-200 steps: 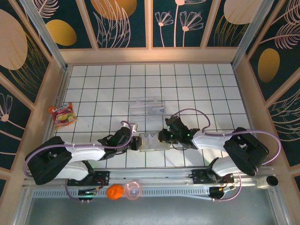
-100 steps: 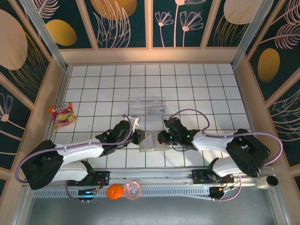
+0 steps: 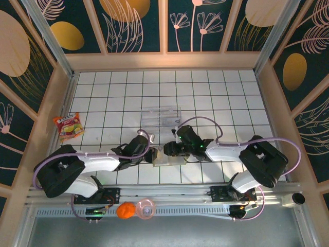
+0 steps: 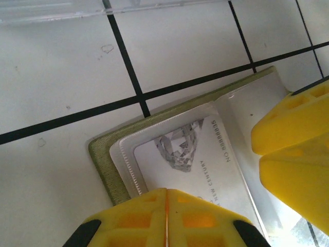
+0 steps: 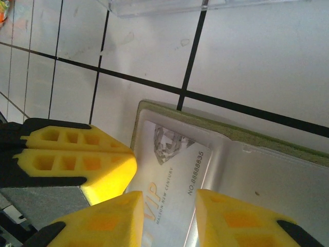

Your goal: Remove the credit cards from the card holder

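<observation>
The holder (image 3: 165, 156) lies open and flat on the white tiled table (image 3: 231, 103), about midway across and toward the near edge, its olive rim showing around a pale inside. One card (image 4: 191, 163), grey-white with a diamond emblem and a printed number, sits in the clear pocket of the holder's left half and is not yet out. The right half shows only a pale pocket. The left claw (image 4: 166, 198) reaches in from the left to the holder's edge. Its yellow fingers (image 4: 128, 221) are pressed together with no more than a hairline seam between them, their tips at the pocket's edge. Whether they pinch anything there cannot be told. The right claw (image 5: 167, 206) comes in from the right, just beside the left one, and stands partway open. Its two fingers (image 5: 234, 218) are set either side of the card, which shows in the gap between them, and whether the tips touch the card cannot be told. It has hold of nothing that can be seen. Just beyond the holder, on the far side, lies a clear tray (image 3: 161, 116), apart from it. A snack bag (image 3: 69, 126) rests well off at the table's left edge. An orange lump (image 3: 125, 210) and a pink ring (image 3: 146, 208) sit side by side on the near rail between the arm bases.
</observation>
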`<state>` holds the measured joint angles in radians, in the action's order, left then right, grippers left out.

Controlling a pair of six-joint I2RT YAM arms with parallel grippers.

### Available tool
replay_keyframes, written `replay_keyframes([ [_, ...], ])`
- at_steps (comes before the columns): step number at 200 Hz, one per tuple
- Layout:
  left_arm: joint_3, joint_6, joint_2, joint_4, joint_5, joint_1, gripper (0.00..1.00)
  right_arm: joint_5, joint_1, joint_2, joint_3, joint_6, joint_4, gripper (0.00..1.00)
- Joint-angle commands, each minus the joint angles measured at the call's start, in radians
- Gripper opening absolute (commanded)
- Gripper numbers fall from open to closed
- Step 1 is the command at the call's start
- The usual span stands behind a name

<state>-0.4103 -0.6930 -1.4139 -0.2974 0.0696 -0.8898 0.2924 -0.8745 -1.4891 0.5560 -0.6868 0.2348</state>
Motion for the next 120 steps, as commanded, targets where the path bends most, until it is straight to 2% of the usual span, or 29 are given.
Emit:
replay_keyframes([
  [1,0.018,-0.010,-0.026,-0.050,0.006,0.000,0.08,0.029,0.015,-0.028,0.025,0.000,0.036,0.32],
  [66,0.037,-0.023,-0.040,-0.064,0.009,-0.001,0.03,-0.011,0.019,-0.040,0.015,-0.030,0.033,0.30],
  [120,0.046,-0.035,-0.001,-0.050,0.003,0.000,0.05,-0.001,0.014,-0.009,0.019,-0.020,0.036,0.32],
])
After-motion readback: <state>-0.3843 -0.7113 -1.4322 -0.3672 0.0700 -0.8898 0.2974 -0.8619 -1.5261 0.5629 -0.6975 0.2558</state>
